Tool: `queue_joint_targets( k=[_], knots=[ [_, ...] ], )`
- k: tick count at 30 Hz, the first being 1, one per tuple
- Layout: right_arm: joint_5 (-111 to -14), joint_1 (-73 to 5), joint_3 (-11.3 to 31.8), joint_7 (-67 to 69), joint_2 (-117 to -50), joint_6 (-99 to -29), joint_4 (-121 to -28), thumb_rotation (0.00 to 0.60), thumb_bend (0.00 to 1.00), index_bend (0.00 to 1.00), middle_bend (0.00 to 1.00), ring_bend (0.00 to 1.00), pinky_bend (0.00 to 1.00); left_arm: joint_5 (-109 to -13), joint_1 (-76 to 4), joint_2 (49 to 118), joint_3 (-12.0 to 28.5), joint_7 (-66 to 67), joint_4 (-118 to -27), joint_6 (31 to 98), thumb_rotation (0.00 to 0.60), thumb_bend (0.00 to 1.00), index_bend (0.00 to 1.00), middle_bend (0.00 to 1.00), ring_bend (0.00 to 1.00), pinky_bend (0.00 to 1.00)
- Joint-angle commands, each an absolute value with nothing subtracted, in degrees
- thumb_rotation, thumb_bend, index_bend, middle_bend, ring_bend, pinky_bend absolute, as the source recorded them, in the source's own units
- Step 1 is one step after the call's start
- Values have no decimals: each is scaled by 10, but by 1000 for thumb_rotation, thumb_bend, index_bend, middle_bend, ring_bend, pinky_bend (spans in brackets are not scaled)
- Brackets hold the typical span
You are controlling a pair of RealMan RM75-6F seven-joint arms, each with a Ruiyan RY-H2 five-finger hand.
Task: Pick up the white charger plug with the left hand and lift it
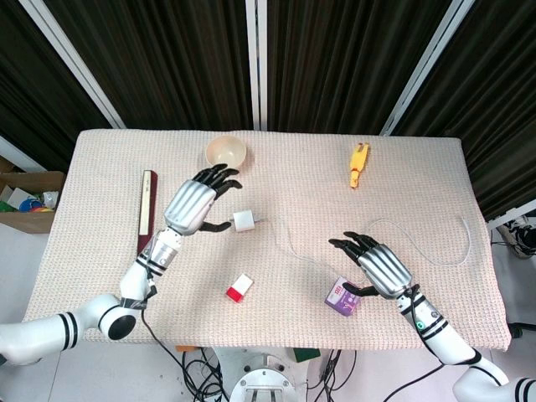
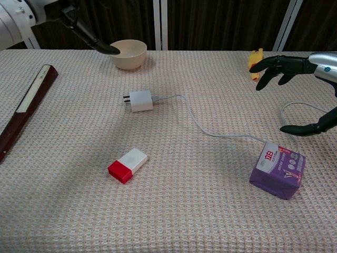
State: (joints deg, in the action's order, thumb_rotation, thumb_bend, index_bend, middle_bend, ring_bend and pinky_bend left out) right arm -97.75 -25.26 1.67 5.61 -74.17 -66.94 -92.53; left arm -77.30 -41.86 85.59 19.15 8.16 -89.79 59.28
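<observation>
Nothing is lifted yet: my left hand hovers over the cloth-covered table, fingers spread wide and holding nothing. The white charger plug lies flat just off the thumb tip, apart from it, its cable trailing away toward my right hand, also spread and holding nothing. Reach, grasp and lift all remain.
</observation>
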Motion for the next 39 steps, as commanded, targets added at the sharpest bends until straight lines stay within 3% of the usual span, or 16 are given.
queue_joint_targets(
  k=[1, 7, 10, 12, 14, 17, 27, 39],
  knots=[
    [-977, -254, 16, 59, -744, -672, -922, 600, 223, 183, 279, 107, 257, -751, -437, 872, 200, 93, -881, 579, 600, 89, 287, 167, 101, 217],
    [-977, -241, 9, 60, -727, -701, -918, 600, 225, 186, 280, 111, 257, -699, -450, 887, 195, 118, -860, 561, 600, 88, 288, 171, 148, 240],
    [-977, -223, 7, 46, -707, -734, -922, 600, 226, 189, 282, 117, 257, -646, -452, 891, 182, 178, -858, 555, 600, 85, 289, 211, 367, 475],
    [-977, -212, 6, 40, -697, -753, -925, 600, 227, 195, 283, 117, 258, -614, -453, 896, 173, 220, -861, 558, 600, 77, 290, 238, 552, 729],
    [-977, -203, 4, 40, -689, -767, -930, 600, 229, 199, 284, 117, 258, -588, -456, 904, 166, 258, -864, 566, 600, 66, 292, 259, 655, 865],
    [-975, -191, 4, 37, -675, -785, -935, 600, 230, 200, 284, 117, 258, -553, -461, 927, 150, 310, -864, 579, 600, 48, 290, 277, 737, 955],
    [-974, -177, 1, 28, -666, -802, -949, 600, 231, 199, 283, 117, 264, -503, -495, 1033, 142, 344, -780, 577, 600, 24, 286, 251, 773, 990],
    [-962, -166, 1, 13, -677, -803, -947, 600, 234, 204, 283, 117, 266, -483, -523, 1104, 204, 270, -626, 557, 600, 23, 293, 259, 774, 991]
  ],
)
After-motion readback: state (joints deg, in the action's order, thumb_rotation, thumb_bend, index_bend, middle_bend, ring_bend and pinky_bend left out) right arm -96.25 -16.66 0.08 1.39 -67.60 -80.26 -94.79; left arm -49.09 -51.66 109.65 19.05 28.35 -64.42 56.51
